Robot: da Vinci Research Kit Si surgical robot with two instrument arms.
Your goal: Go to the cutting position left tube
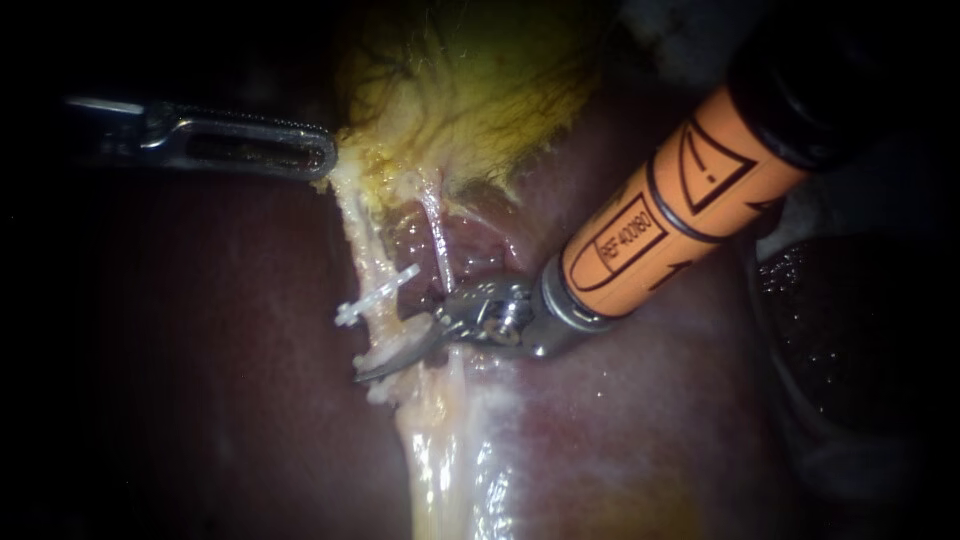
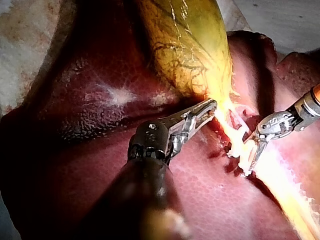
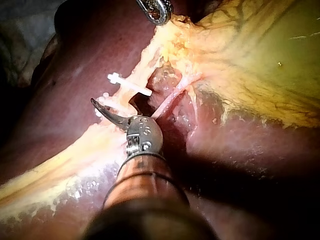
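Step in hand: the approach to the cut, which looks close to complete. Your right instrument [image 1: 395,350] holds its curved blades against the left tube [image 1: 365,250], just below the clip [image 1: 375,295]. One blade reaches past the tube; the other one's position is unclear. Next, seat both blades squarely across the tube, clear of the clip and the thin right tube [image 1: 437,235]. Your left instrument [image 1: 322,160] pinches the gallbladder [image 1: 470,90] edge, keeping the tube taut.

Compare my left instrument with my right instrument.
The left instrument has a plain dark shaft; the right instrument has an orange sleeve. The left instrument's straight slotted jaws are shut on the gallbladder edge; the right instrument's curved blades are at the left tube, below the clip. Both work over the liver.
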